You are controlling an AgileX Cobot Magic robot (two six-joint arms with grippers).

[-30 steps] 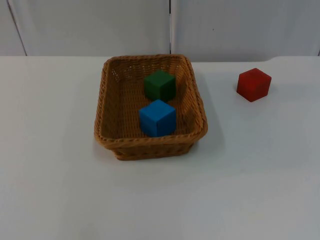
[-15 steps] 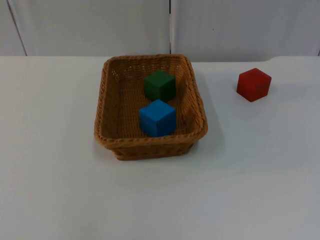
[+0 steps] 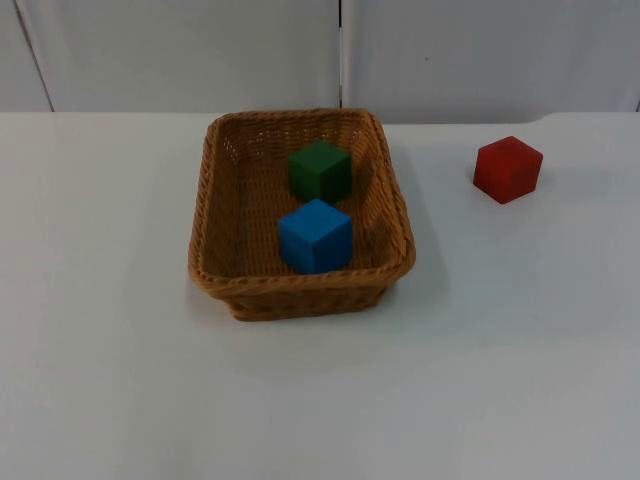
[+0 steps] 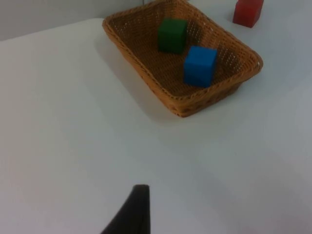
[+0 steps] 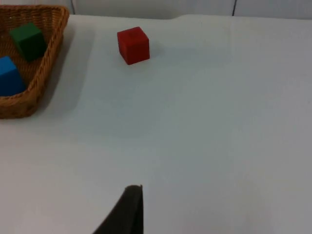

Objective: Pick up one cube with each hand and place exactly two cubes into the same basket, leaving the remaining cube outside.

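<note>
Basket (image 3: 205, 215): on the white bench (image 3: 100, 380), mid-field.
Green cube (image 3: 320, 171): inside basket, far half.
Blue cube (image 3: 315, 236): inside basket, just nearer than green.
Red cube (image 3: 507, 169): on bench, well right of basket.
Left pincer (image 4: 132, 212): above bare bench, back from basket; spread or not, cannot tell.
Right pincer (image 5: 126, 210): above bare bench, back from red cube; cannot tell.

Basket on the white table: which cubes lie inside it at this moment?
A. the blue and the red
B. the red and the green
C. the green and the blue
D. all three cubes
C: the green cube and the blue cube sit inside the basket, while the red cube stands apart on the table.
</note>
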